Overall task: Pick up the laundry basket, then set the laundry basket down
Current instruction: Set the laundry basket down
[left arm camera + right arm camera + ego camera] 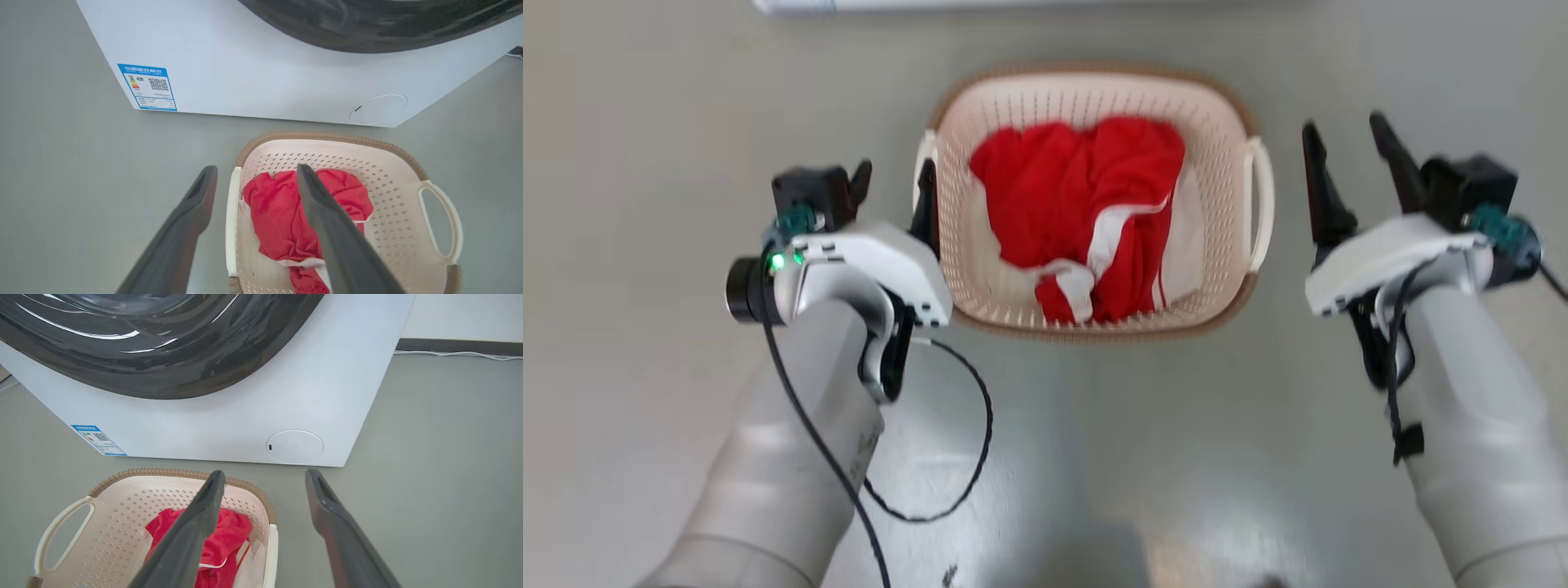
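Cream laundry basket [1094, 88] lies between left end effector [894, 189] and right end effector [1346, 151], both spread apart. Left is nearer, straddling a handle [232, 220].

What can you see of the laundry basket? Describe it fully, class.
The laundry basket is cream plastic, rounded-rectangular, with perforated walls, a brown woven-look rim and a white loop handle on each side. It stands upright on the grey floor, holding red-and-white clothes. The open left hand straddles its left handle; contact is unclear.
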Robot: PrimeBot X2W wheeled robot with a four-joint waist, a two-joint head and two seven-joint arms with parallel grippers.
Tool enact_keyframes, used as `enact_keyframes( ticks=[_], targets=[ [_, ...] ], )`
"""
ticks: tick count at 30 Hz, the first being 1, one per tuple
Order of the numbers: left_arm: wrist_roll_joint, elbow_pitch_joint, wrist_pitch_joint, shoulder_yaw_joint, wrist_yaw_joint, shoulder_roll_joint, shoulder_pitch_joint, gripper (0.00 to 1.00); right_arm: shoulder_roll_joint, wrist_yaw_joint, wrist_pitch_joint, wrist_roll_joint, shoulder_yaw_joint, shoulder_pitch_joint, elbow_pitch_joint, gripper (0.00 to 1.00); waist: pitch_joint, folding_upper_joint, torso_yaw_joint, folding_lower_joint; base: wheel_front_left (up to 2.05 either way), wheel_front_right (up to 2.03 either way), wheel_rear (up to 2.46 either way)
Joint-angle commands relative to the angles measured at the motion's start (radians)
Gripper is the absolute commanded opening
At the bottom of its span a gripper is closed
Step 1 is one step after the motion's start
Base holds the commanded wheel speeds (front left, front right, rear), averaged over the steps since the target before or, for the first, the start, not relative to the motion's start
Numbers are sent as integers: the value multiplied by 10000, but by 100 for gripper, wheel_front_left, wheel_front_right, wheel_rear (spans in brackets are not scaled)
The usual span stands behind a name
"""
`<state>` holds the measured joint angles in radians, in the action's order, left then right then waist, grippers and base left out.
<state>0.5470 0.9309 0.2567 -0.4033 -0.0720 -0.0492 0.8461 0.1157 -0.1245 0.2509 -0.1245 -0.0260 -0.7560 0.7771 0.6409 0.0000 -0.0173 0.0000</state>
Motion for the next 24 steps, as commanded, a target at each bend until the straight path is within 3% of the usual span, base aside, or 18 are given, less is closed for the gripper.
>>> enact_keyframes(
  ticks=[1, 11, 24],
  targets=[
    [-161, -296, 51, 321, 101, -247, -373, 100, -93, -62, 109, 151, -76, 487, -266, 100, -909, 0, 27, 0, 0, 0, 0],
    [-1030, -1341, 51, 1611, 518, -212, -2388, 100, -28, -62, 109, 456, 278, 2002, -818, 100, -3177, 0, 5, 0, 0, 0, 0],
    [-1862, -2823, 51, 2971, 811, -105, -4776, 100, 147, -62, 109, 477, 423, 3993, -1934, 100, -5008, 0, 23, 0, 0, 0, 0]
  ],
)
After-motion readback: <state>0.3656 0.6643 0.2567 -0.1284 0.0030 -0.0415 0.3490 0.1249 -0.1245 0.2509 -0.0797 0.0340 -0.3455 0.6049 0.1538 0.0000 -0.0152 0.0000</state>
